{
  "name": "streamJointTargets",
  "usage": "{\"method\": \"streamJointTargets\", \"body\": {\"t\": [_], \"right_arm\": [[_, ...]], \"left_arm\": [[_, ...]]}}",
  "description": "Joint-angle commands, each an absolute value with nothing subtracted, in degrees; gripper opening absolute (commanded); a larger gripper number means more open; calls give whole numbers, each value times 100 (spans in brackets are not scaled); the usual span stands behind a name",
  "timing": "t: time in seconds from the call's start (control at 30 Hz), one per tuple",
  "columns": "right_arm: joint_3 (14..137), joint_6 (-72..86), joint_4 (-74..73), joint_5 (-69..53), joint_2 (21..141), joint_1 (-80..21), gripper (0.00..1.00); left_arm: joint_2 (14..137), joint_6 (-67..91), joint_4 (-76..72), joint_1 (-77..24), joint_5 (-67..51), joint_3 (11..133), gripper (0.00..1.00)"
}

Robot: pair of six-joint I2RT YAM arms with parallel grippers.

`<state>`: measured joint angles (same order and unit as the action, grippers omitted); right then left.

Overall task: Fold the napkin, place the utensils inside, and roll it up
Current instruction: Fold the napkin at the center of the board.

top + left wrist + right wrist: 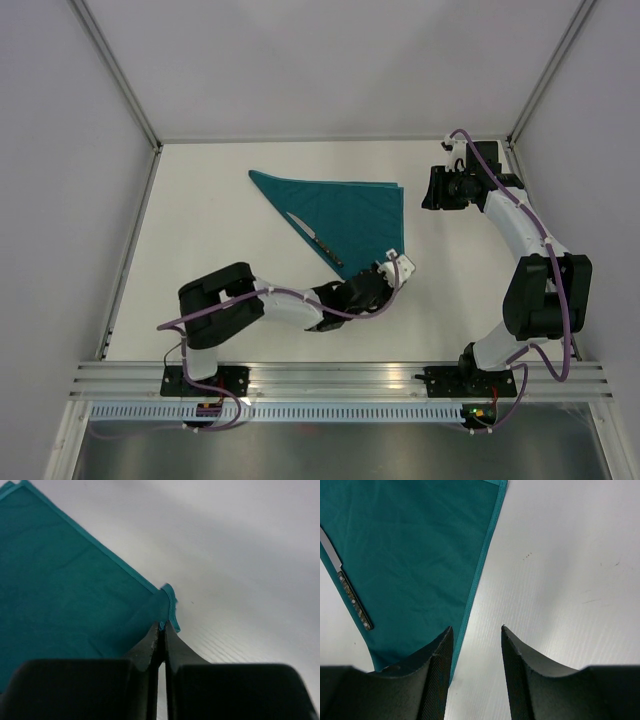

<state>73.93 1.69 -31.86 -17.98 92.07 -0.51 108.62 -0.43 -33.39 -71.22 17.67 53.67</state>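
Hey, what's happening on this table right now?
The teal napkin lies folded into a triangle, with the knife resting along its long edge. The left tool is shut on the napkin's near corner. The right tool stands open, holding nothing, over the table beside the napkin's right edge.

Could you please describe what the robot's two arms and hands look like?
Both the left arm and right arm have white links with bulky black joints on black bases, with purple cables looping along them. The left hand and right hand have black, tapering fingers; the right's inner faces look finely ribbed.
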Motion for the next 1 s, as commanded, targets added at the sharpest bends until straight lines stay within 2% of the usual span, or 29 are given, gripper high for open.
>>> {"method": "streamJointTargets", "body": {"t": [0.0,0.57,0.97], "right_arm": [[7383,167,-3129,-1784,9062,-35,49],[7356,158,-3147,-1819,9026,-35,49],[7330,149,-3155,-1837,9026,-35,49]], "left_arm": [[10372,1062,-3445,-6716,1320,5309,2],[9580,2732,-2603,-5029,1837,5168,2],[9615,3173,-1433,-4062,2171,5853,2]]}}
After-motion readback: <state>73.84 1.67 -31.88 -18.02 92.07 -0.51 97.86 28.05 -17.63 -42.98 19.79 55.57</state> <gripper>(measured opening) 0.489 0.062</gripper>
